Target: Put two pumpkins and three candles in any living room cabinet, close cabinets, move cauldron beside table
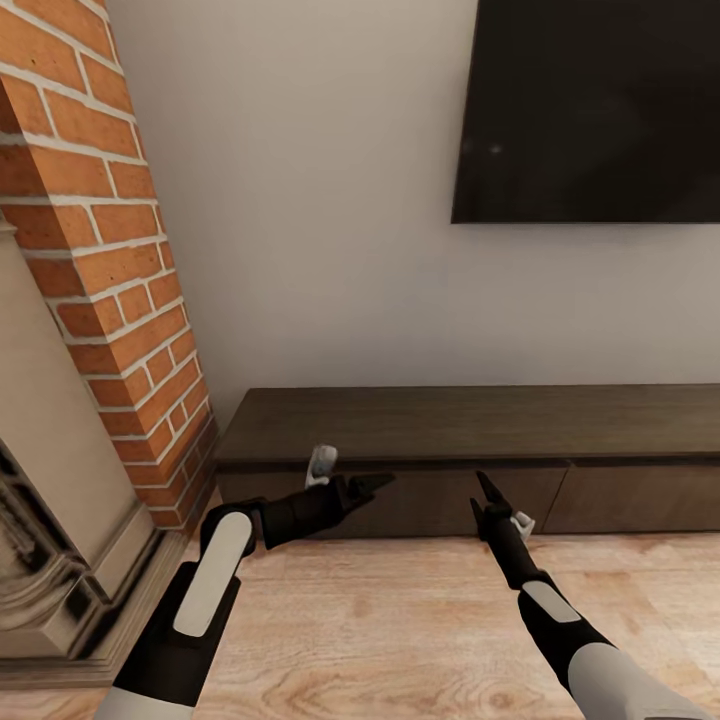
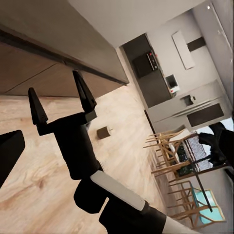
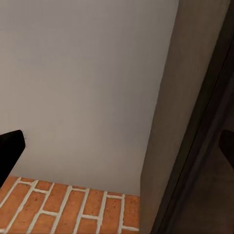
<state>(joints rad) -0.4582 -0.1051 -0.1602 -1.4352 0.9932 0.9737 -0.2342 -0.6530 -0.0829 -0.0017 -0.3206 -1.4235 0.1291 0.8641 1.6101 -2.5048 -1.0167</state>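
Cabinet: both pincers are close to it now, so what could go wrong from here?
1. The cabinet drawer fronts look flat and handleless, so a pincer may slip rather than pull one open.
2. The left pincer points sideways at the right pincer; the two could clash.
3. The brick fireplace crowds the left arm.

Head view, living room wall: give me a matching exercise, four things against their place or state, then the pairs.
Things:
1. cabinet
2. television
3. brick column
4. right tool

Places or states:
A. black panel hung on the wall, upper right
B. fingers apart, holding nothing, in front of a drawer front
C. long and low against the wall, drawer fronts shut
D. red-orange, at the left beside the fireplace surround

Pairs: 1-C, 2-A, 3-D, 4-B
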